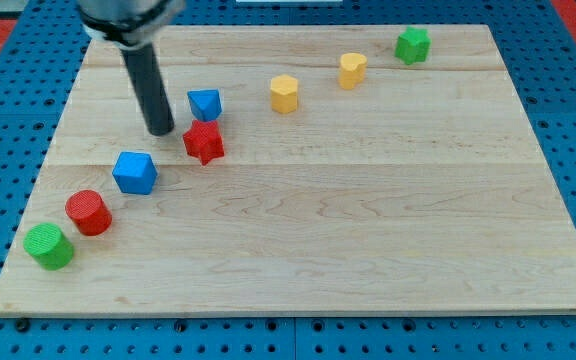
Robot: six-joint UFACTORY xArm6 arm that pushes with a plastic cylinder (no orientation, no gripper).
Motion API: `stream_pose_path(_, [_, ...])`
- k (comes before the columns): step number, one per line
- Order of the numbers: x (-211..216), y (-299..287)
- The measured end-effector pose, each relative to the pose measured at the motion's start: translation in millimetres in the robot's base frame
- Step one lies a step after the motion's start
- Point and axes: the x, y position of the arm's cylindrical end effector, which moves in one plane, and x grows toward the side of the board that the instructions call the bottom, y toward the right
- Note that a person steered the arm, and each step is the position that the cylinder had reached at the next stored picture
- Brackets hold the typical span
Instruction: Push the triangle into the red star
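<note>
The blue triangle [205, 103] sits on the wooden board, just above the red star [204, 142]; the two are close, nearly touching. My rod comes down from the view's top left and my tip [161, 131] rests on the board to the left of both, level with the gap between them and a short way from the star.
A blue cube [134, 172], a red cylinder [89, 212] and a green cylinder [48, 246] run down toward the bottom left. Two yellow blocks [284, 94] [352, 70] and a green block [413, 45] run toward the top right. The board's edge [298, 312] borders blue pegboard.
</note>
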Motion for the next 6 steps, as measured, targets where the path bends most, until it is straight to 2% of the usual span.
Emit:
stream_pose_path(1, [-44.4,25.1])
stream_pose_path(2, [-31.2,72.8])
stream_pose_path(3, [-27.9,85.6])
stream_pose_path(4, [-35.8,39.5])
stream_pose_path(5, [-14.4,22.8])
stream_pose_path(6, [-4.9,50.6])
